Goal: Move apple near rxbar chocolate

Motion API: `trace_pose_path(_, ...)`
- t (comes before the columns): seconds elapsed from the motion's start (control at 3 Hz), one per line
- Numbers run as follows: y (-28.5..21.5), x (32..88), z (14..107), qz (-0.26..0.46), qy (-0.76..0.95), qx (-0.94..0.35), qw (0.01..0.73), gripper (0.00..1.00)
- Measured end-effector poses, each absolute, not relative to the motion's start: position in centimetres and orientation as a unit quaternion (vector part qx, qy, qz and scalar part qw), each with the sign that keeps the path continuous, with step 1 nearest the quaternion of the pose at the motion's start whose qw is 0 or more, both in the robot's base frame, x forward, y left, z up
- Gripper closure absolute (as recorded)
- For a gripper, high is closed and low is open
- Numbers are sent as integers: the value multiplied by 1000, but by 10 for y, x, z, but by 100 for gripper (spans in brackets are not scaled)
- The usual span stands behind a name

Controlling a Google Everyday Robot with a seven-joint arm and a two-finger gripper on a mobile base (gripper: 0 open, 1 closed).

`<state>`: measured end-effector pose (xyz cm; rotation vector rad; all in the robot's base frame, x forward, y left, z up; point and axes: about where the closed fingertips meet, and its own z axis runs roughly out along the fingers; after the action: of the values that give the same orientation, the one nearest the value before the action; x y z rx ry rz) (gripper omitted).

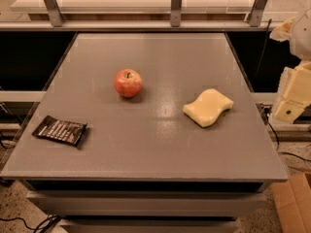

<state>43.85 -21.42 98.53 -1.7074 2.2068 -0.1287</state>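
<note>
The red apple point(128, 83) with yellowish patches and a short stem stands upright on the grey table point(160, 144), left of its middle. The black rxbar chocolate wrapper point(60, 130) with white lettering lies flat near the table's front left edge, well apart from the apple. My gripper point(293, 97), cream-coloured, hangs at the right edge of the view, beyond the table's right side and far from both things. It holds nothing that I can see.
A pale yellow wavy sponge point(208, 107) lies on the right part of the table. A metal rail with posts point(176, 6) runs behind the table. A cardboard box point(294, 200) sits on the floor at the lower right.
</note>
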Motion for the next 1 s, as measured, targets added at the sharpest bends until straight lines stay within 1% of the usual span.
trace_pose_path(0.33,-214,438,985,-45,778,-602,173,0)
trace_pose_path(0.67,-201,445,987,-26,751,-632,188,0)
trace_pose_path(1.0,-148,471,989,38,659,-714,232,0)
